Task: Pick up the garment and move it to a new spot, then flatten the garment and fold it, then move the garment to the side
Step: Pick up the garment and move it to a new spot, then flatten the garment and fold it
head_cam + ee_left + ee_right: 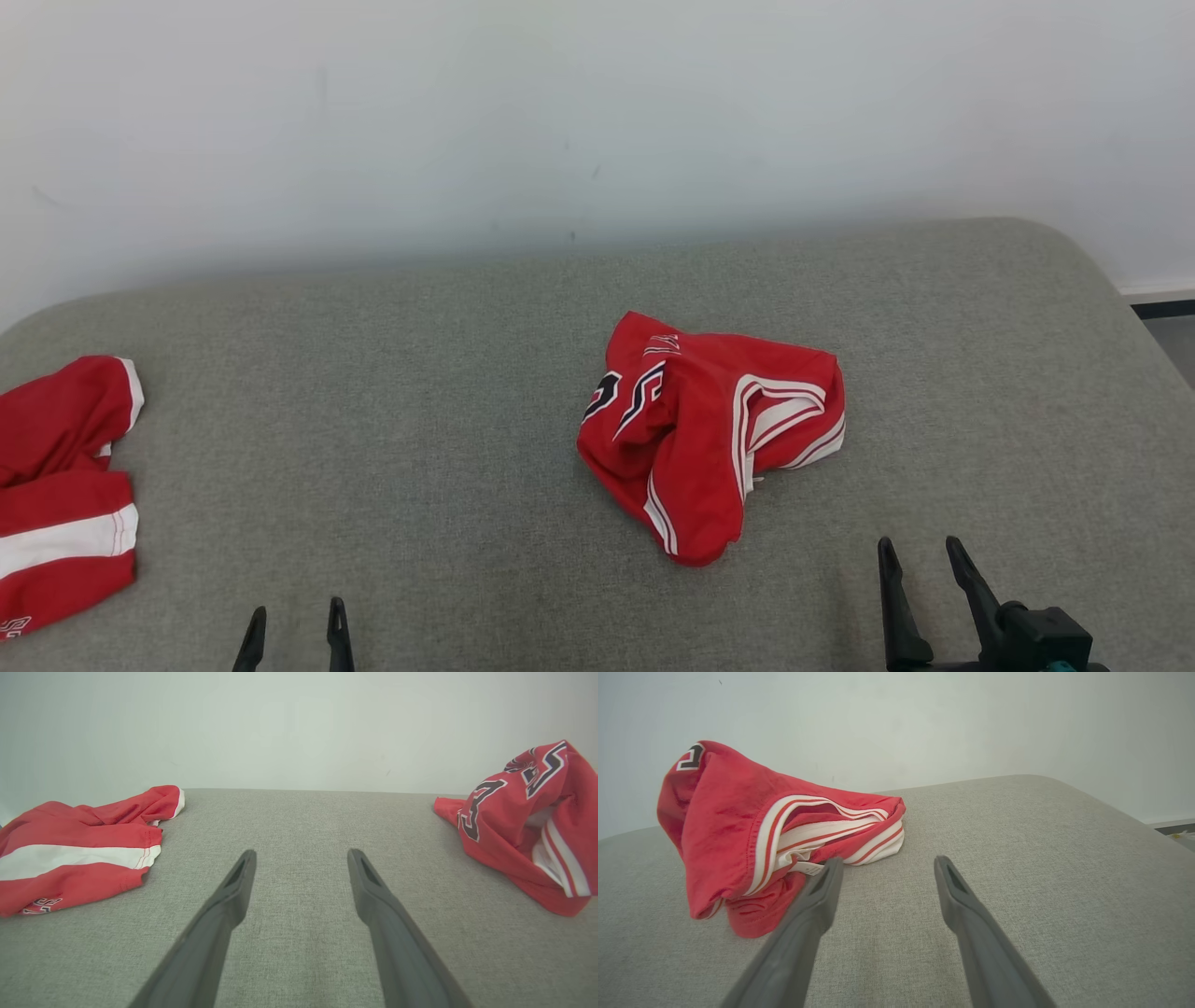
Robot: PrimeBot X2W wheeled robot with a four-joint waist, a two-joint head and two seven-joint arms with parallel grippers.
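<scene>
So, nothing's really underway yet: the jersey is a crumpled heap and both claws are empty.

The red jersey [709, 429] sits bunched up a bit right of the middle of the grey cushion [420, 373], not flat at all. The right claw [920, 543] waits near it by the cushion's near edge, fingers spread, holding nothing. The left claw [296, 609] is spread and empty too, well apart from the jersey. Another red garment [61, 485] lies at the left edge. My read: pick-up, flattening, folding and the move aside are all left to do.
</scene>
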